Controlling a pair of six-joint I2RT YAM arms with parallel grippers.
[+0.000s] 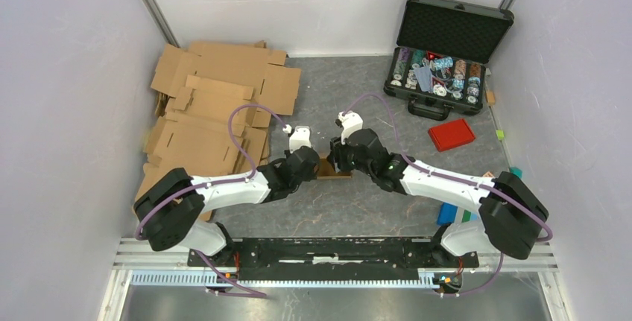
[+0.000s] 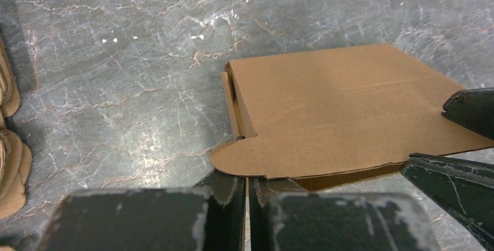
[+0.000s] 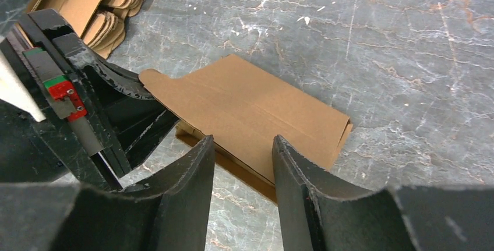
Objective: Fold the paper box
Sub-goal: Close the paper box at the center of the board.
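Mid-fold: left gripper (image 2: 247, 204) pinched shut on the box (image 2: 343, 111) flap, right gripper (image 3: 243, 146) half open, holding nothing. Next, probably press it flat.

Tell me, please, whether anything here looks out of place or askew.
The cardboard sheets on the left lie in a sloppy, fanned-out heap, and a red lid lies askew beside the open case.
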